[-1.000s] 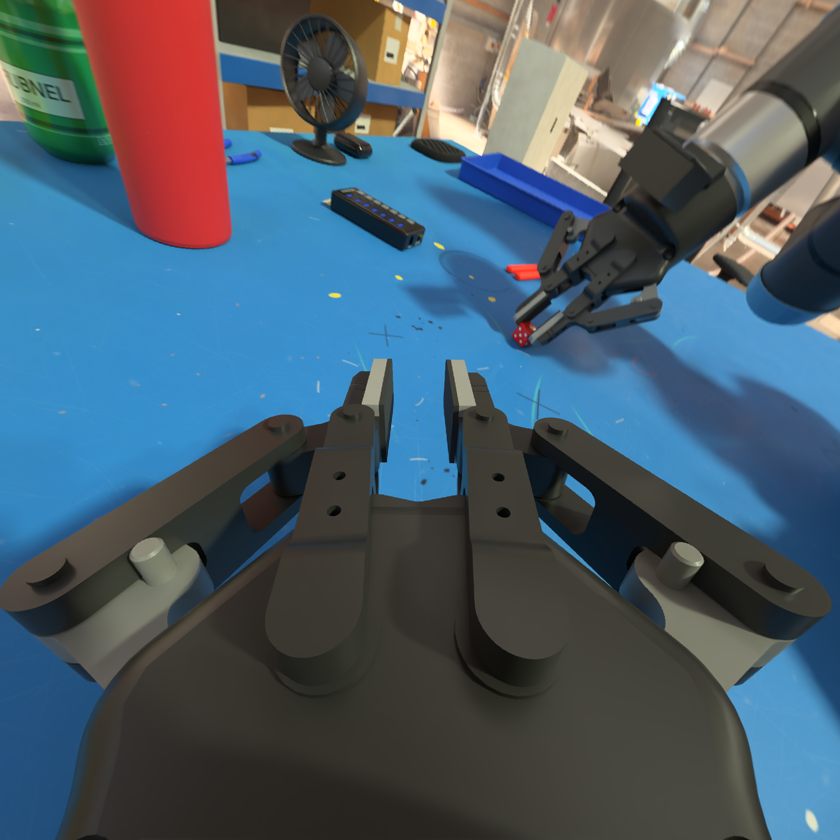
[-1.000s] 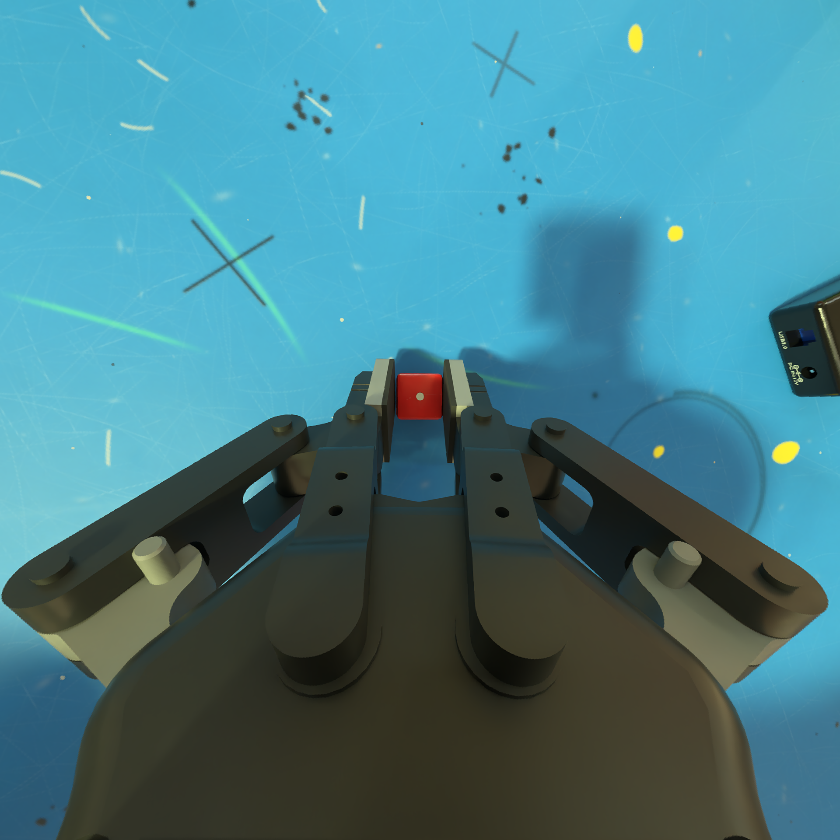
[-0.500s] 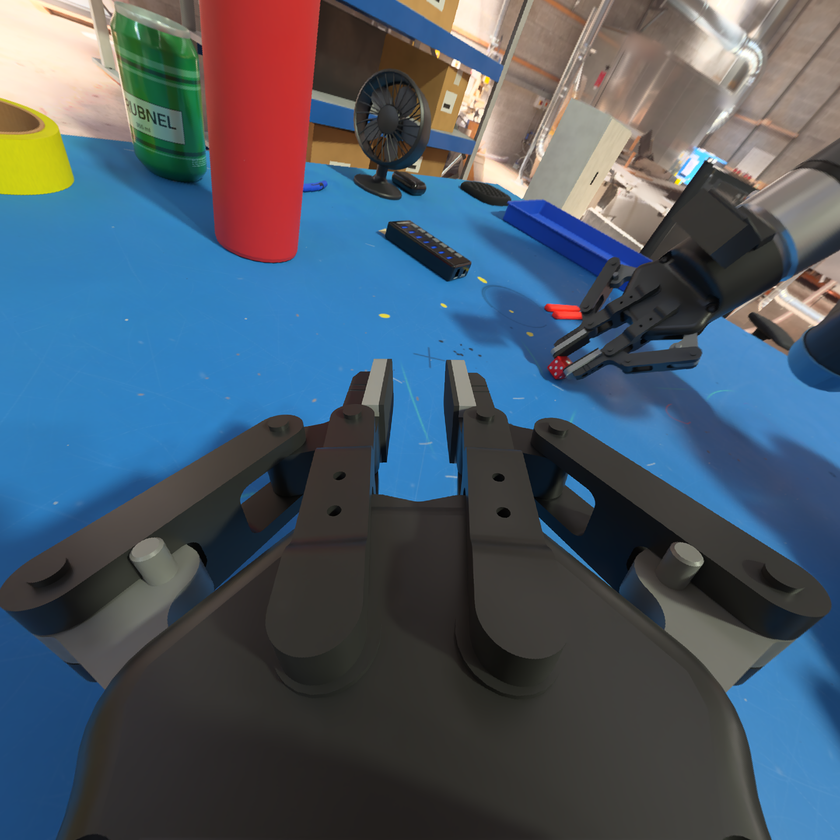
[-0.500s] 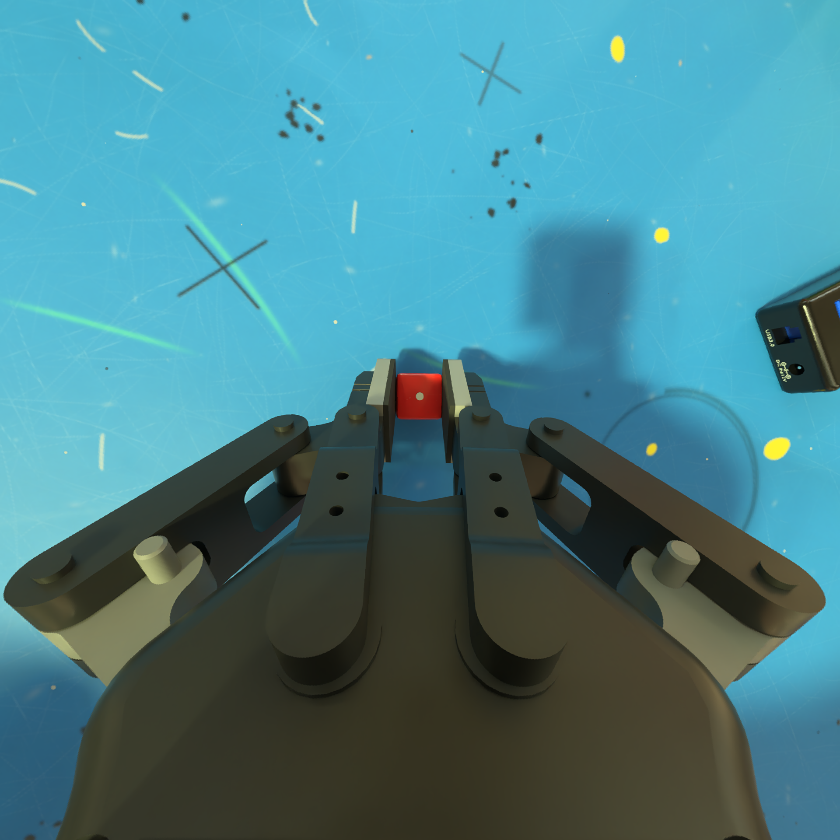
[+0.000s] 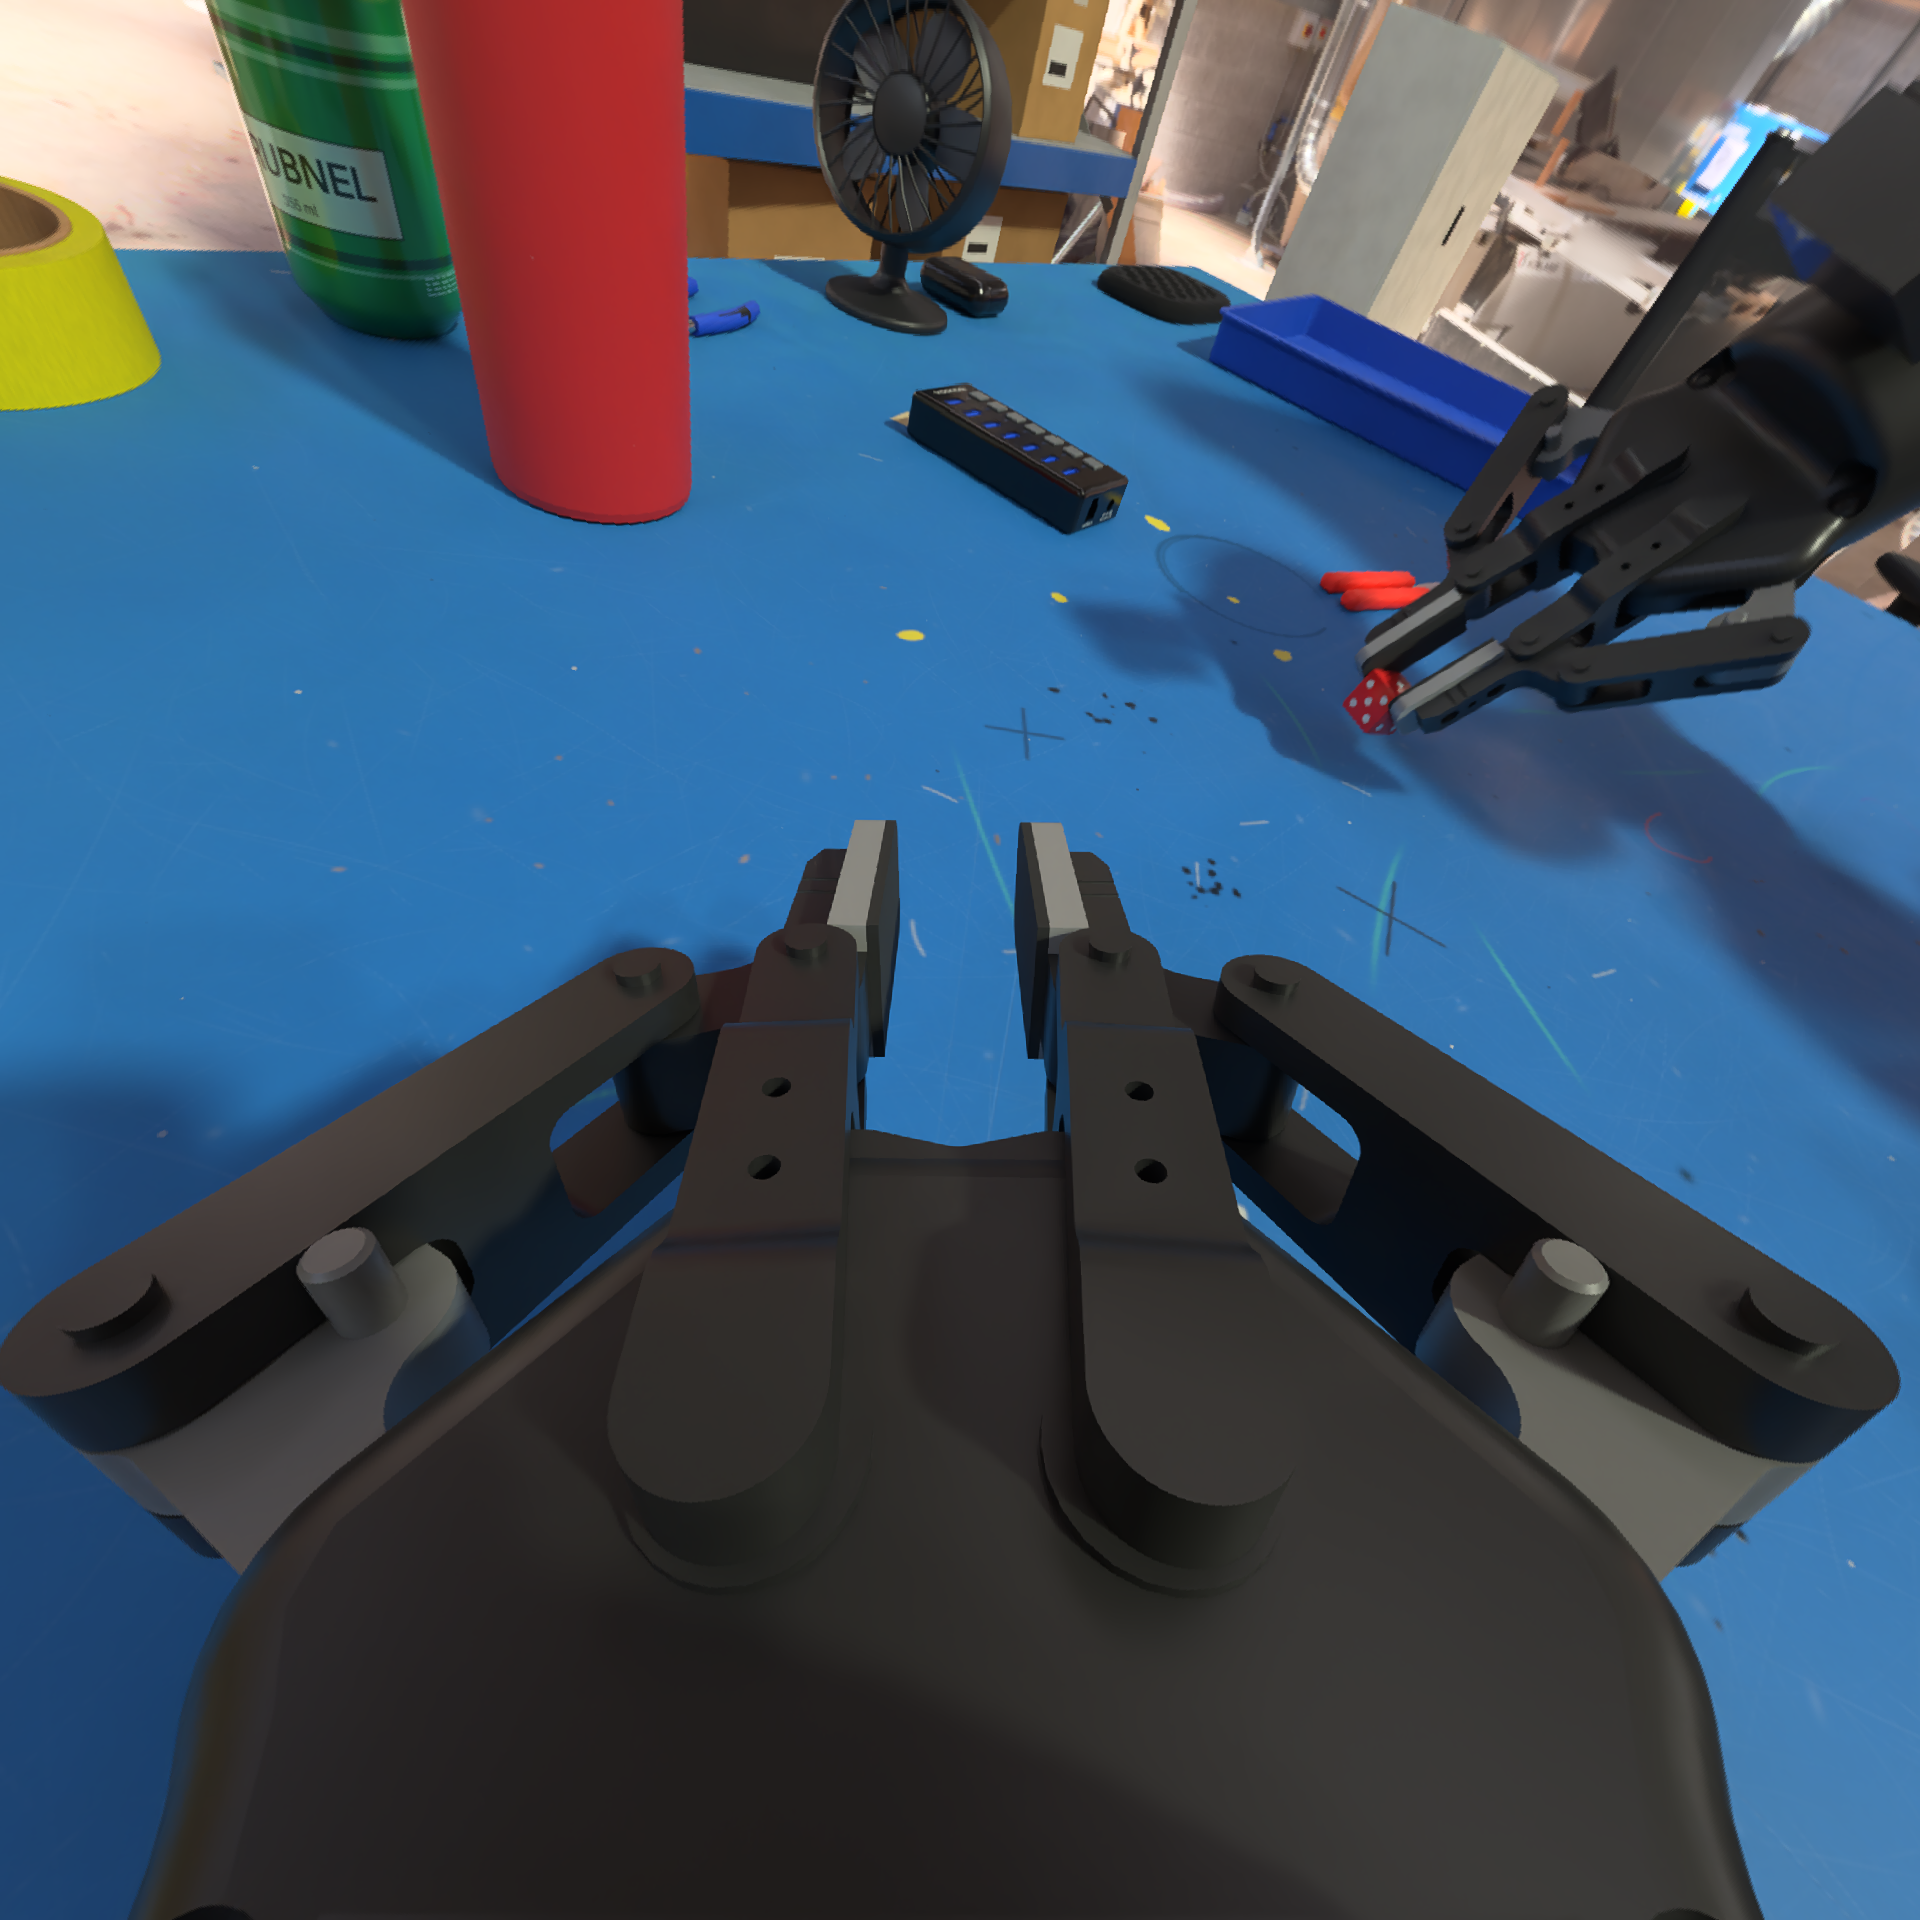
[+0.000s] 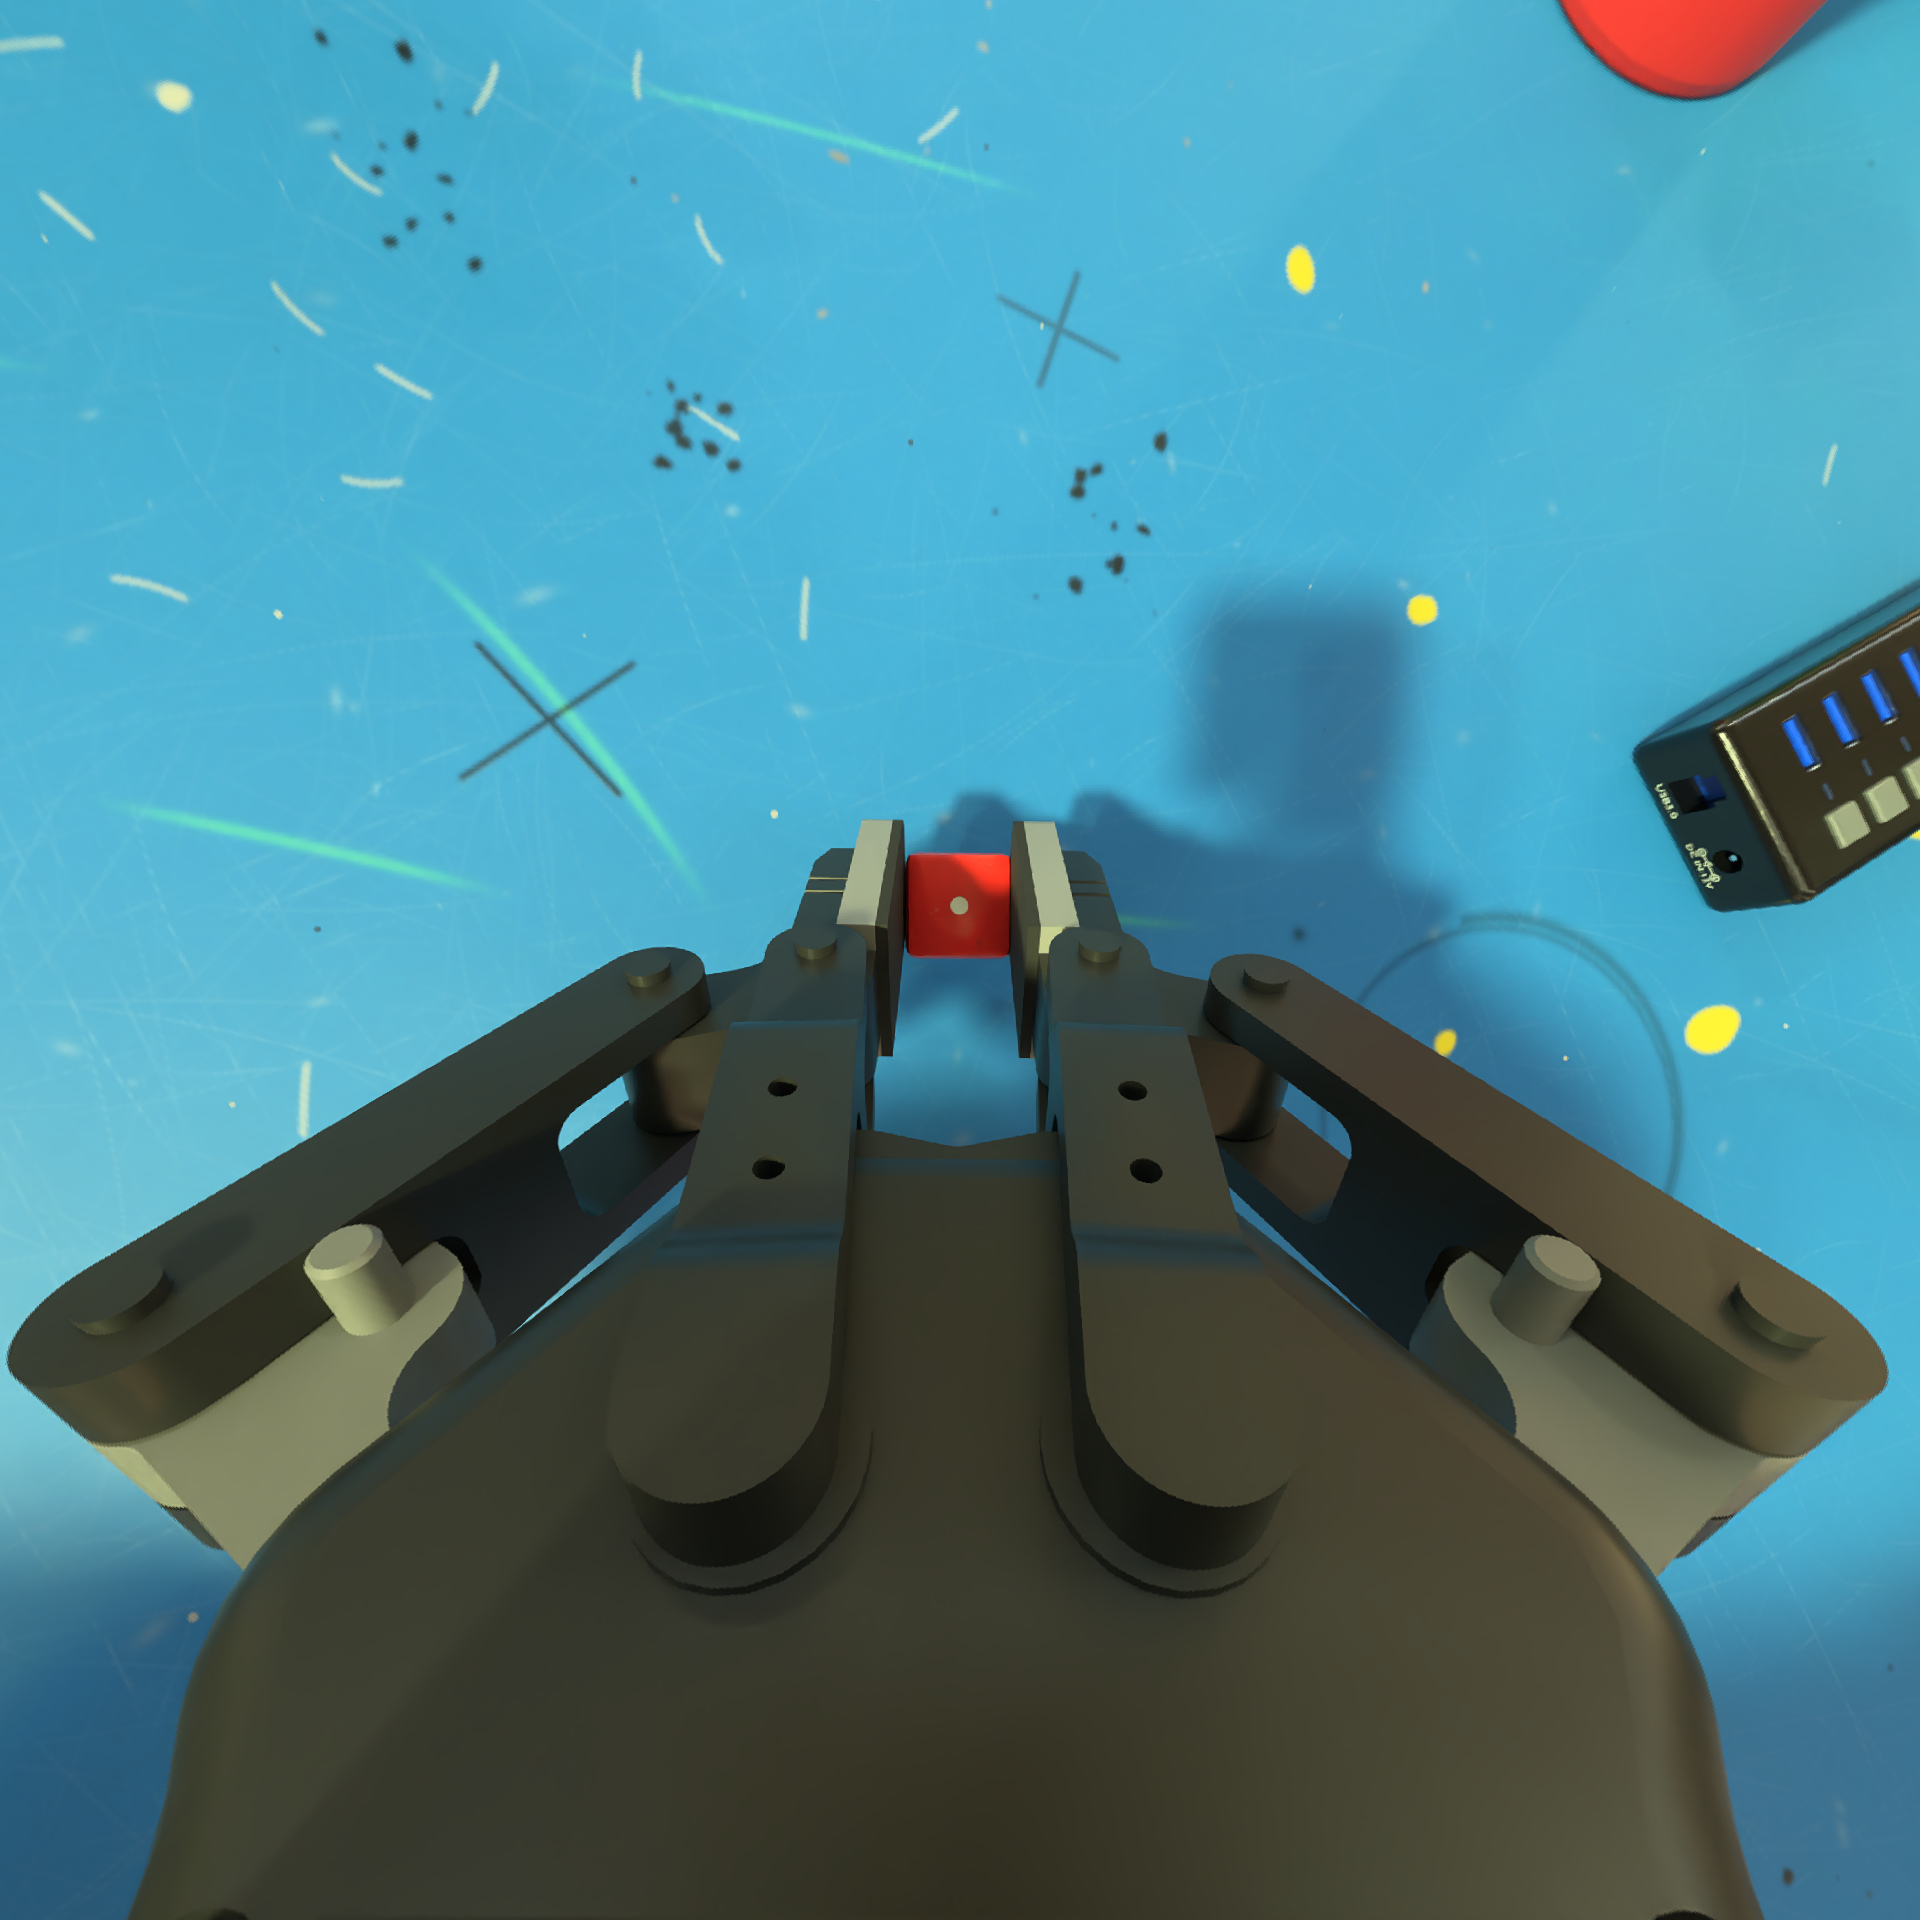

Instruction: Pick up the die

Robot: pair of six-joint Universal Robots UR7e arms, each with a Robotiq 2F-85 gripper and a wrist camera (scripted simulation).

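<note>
Right wrist view: right gripper (image 6: 957, 883) clamps the red die (image 6: 957, 904) between its pads, clear of the blue table (image 6: 520, 312), near the USB hub (image 6: 1808, 790). Lift step underway, judging; next, steady raise. Left gripper (image 5: 956, 883) empty, parted.

Green can (image 5: 343, 156): white label, printed text. USB hub (image 6: 1808, 769): tiny markings.

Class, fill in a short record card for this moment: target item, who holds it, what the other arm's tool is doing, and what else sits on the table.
target: red die
holder: right tool, shut on the die, above the blue table
left tool: part-open, holding nothing
nearby: black port hub, red cylinder, green can, small black fan, blue tray
</note>
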